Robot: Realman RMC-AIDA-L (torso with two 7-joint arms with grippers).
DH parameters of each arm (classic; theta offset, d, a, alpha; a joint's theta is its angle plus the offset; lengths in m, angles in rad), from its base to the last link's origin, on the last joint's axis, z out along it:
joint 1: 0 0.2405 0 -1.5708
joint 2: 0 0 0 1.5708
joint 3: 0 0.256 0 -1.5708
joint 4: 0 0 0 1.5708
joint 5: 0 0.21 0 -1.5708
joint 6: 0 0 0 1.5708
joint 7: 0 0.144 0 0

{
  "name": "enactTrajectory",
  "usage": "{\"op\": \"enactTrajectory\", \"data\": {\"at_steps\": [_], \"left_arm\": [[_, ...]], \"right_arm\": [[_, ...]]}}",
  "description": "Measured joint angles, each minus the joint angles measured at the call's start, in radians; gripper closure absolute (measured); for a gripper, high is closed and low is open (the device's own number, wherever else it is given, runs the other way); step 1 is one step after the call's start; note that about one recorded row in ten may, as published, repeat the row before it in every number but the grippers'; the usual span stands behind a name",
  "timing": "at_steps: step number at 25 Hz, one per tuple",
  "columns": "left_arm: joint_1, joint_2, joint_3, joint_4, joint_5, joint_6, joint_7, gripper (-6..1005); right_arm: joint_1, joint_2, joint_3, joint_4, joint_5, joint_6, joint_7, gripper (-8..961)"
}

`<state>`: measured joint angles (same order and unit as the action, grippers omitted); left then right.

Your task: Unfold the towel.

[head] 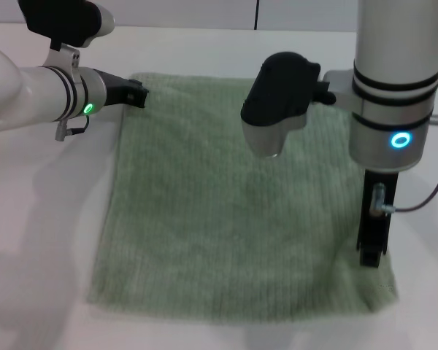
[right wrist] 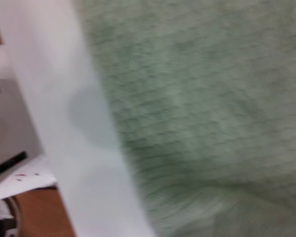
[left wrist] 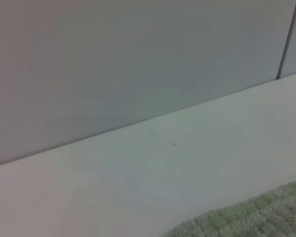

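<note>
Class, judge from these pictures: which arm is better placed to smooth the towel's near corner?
Right, probably. The right gripper points down at the towel's near right corner; the left gripper sits at the far left corner.

The towel (head: 233, 204) filling the middle of the head view is pale sage green with fine ribbed stripes. The surface (head: 51, 219) around it is white. At upper left, the left gripper (head: 135, 93) is black on a white arm with a green light. At right, the right gripper (head: 371, 251) is black beneath a silver-white arm with black bands and a blue ring light.
</note>
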<state>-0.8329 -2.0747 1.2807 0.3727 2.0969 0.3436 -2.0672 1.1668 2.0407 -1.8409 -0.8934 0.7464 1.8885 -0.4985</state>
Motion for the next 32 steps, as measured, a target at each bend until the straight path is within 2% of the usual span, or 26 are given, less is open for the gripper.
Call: {"op": "enactTrajectory", "data": {"at_steps": [5,9,11,14,16,17,19,23,26,27,30,31,32], "left_arm": [[0.0,0.001,-0.001,0.001,0.0,0.0,0.0,961],[0.001,0.001,-0.003,0.002,0.0,0.0,0.001,960],[0.001,0.001,-0.003,0.002,0.0,0.0,0.001,959],[0.0,0.001,-0.003,0.002,0.0,-0.001,0.001,958],[0.0,0.001,-0.003,0.002,0.0,-0.002,0.001,958],[0.0,0.001,-0.003,0.002,0.0,-0.002,0.001,957],[0.0,0.001,-0.003,0.003,0.0,-0.002,0.001,956],[0.0,0.001,-0.003,0.003,0.0,-0.002,0.001,955],[0.001,0.001,-0.003,0.003,0.0,-0.003,0.0,954],[0.001,0.001,-0.003,0.003,0.0,-0.003,0.0,954],[0.003,0.001,-0.004,0.011,-0.001,-0.003,-0.003,953],[0.007,0.001,-0.004,0.022,-0.009,-0.003,-0.004,952],[0.007,0.001,-0.004,0.022,-0.009,-0.003,-0.004,952]], "right_arm": [[0.025,0.002,0.036,-0.02,-0.073,-0.006,-0.016,693],[0.013,0.035,0.15,-0.099,-0.198,-0.022,-0.064,693],[-0.002,0.041,0.176,-0.146,-0.232,-0.052,-0.074,693],[-0.037,0.039,0.189,-0.209,-0.236,-0.132,-0.074,694],[-0.087,0.037,0.208,-0.265,-0.24,-0.225,-0.074,694],[-0.087,0.037,0.208,-0.265,-0.24,-0.225,-0.074,694],[-0.138,0.037,0.231,-0.304,-0.257,-0.333,-0.073,694],[-0.188,0.039,0.261,-0.334,-0.263,-0.432,-0.074,694],[-0.258,0.04,0.293,-0.379,-0.257,-0.581,-0.083,694],[-0.258,0.04,0.293,-0.379,-0.257,-0.581,-0.083,694],[-0.298,0.041,0.309,-0.385,-0.246,-0.705,-0.095,694],[-0.315,0.041,0.314,-0.362,-0.227,-0.808,-0.098,694],[-0.315,0.041,0.314,-0.362,-0.227,-0.808,-0.098,694]]}}
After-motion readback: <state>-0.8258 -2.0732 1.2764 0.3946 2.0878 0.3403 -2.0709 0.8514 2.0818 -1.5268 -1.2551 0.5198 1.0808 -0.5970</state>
